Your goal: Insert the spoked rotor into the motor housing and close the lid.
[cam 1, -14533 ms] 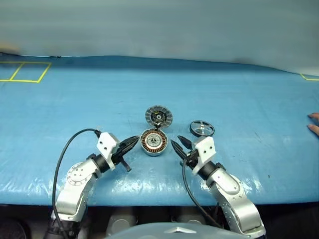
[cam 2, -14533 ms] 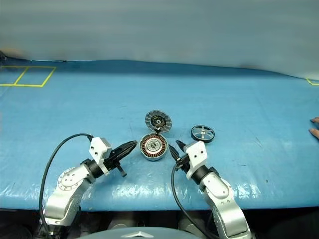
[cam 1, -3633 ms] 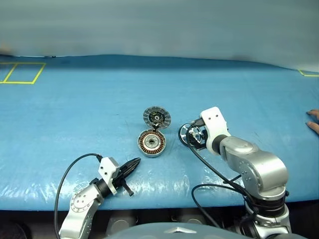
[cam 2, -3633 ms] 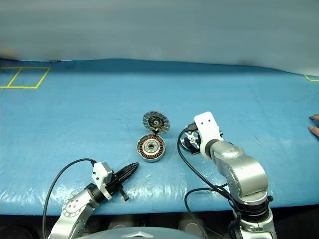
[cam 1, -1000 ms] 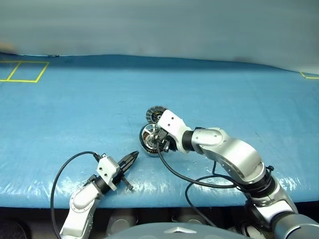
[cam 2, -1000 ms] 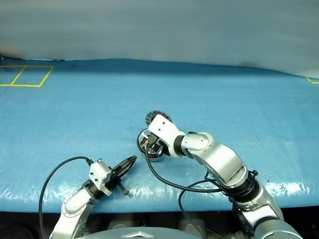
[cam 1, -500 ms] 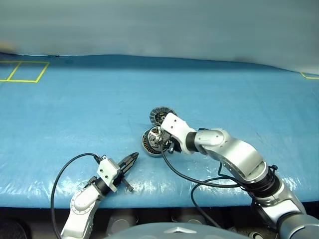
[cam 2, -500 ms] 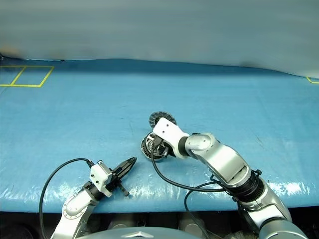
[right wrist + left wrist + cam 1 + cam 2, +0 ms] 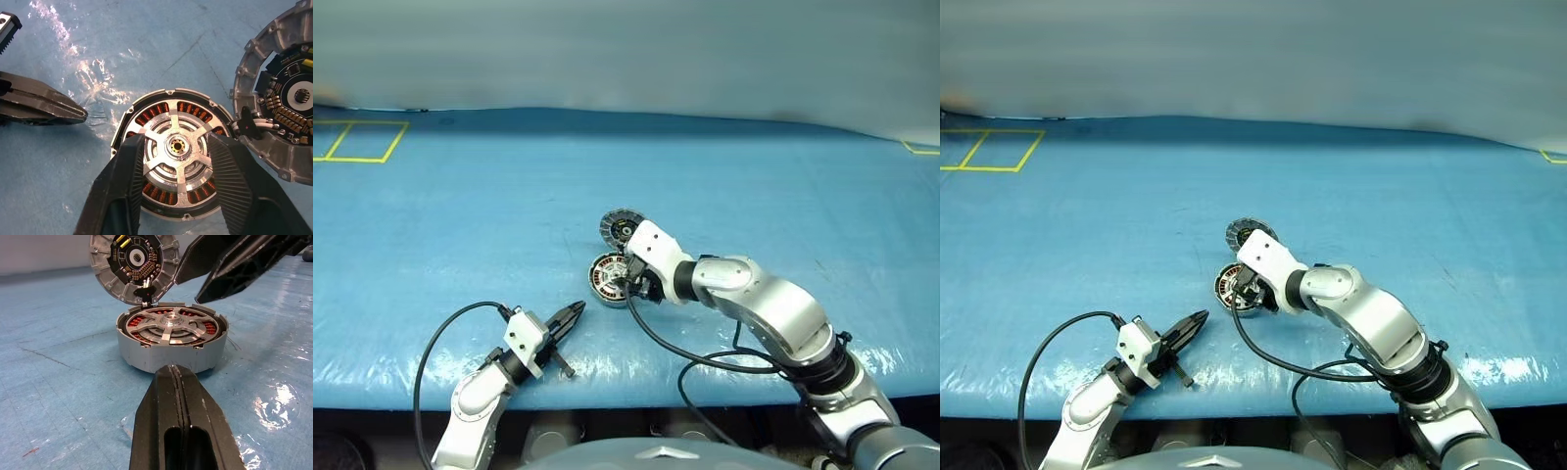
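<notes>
Lab test bench: blue taped table, yellow floor-style markings.

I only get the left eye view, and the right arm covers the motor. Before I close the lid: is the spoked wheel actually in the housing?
Observer: Yes. The right wrist view shows the spoked wheel seated in the housing, over the copper coils.
Operator: Is the right hand gripping it?
Observer: No. The left wrist view shows the right hand open, above the housing and clear of it.
Operator: And the lid?
Observer: The lid stands upright just behind the housing, inner face towards it.
</notes>
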